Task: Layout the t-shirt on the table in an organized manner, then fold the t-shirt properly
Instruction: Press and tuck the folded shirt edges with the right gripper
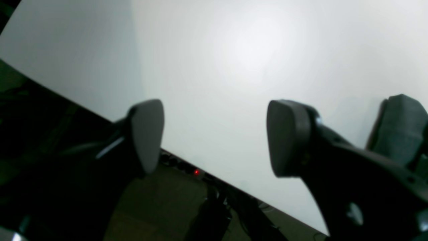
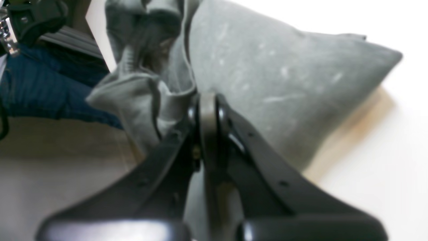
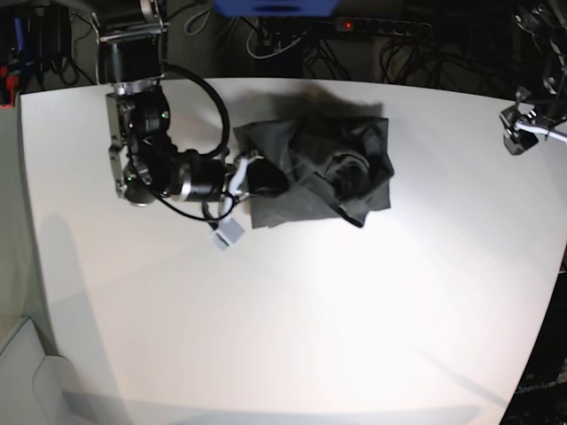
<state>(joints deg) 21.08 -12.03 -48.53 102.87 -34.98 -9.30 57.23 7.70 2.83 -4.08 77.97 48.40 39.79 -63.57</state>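
Note:
The dark grey t-shirt (image 3: pixel 319 168) lies crumpled in a heap on the far middle of the white table (image 3: pixel 292 310). My right gripper (image 3: pixel 264 180) is at the heap's left edge. In the right wrist view it (image 2: pixel 207 100) is shut on a bunched fold of the t-shirt (image 2: pixel 284 77), which drapes to the table (image 2: pixel 384 150). My left gripper (image 1: pixel 217 137) is open and empty, over the table's (image 1: pixel 234 50) edge, far from the shirt. In the base view it (image 3: pixel 523 133) is at the far right edge.
A power strip with a red light (image 3: pixel 345 25) lies on the dark floor beyond the far edge; it also shows in the left wrist view (image 1: pixel 196 172). Blue denim (image 2: pixel 50 90) shows beside the table in the right wrist view. Cables hang behind the table.

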